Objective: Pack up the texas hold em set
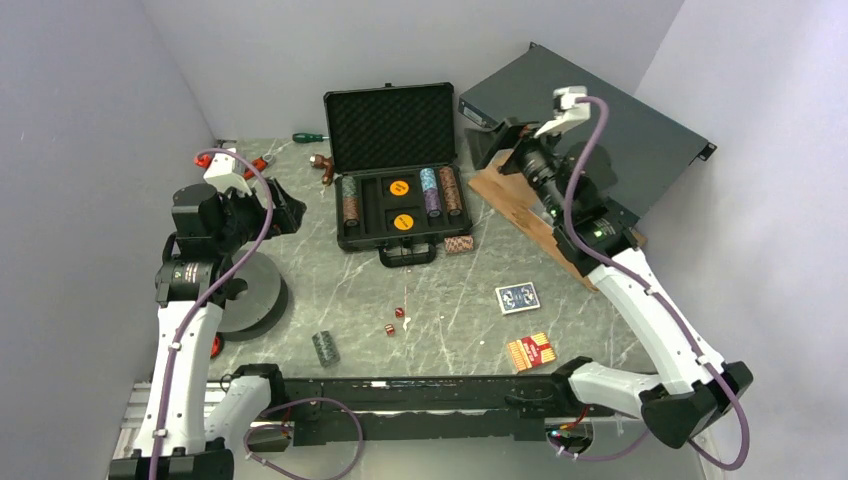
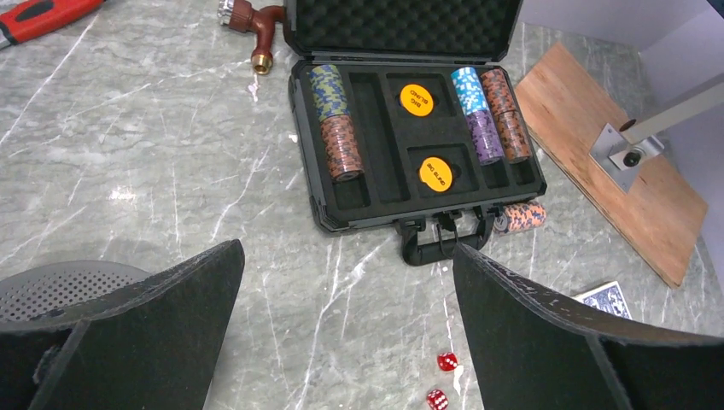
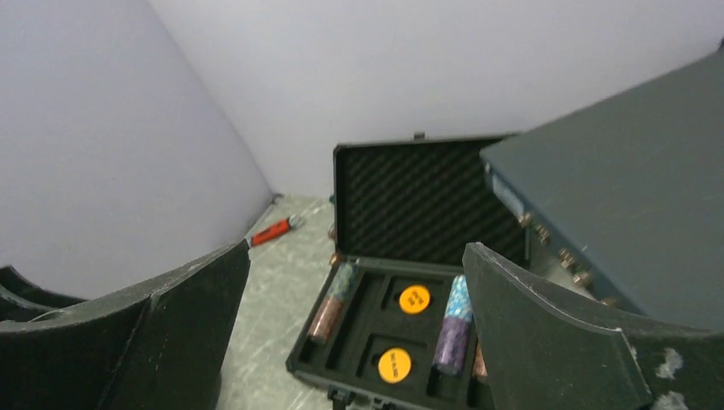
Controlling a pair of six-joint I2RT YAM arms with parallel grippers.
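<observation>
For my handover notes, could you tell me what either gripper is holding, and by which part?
Nothing is held: left gripper and right gripper are both open and empty.

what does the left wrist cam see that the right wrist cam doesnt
Only the left wrist view: two red dice, a loose chip stack, a corner of the blue card deck and the wooden board.
Only the right wrist view: the grey-green rack box.
Both: the open black case with its chip stacks and two orange discs.
</observation>
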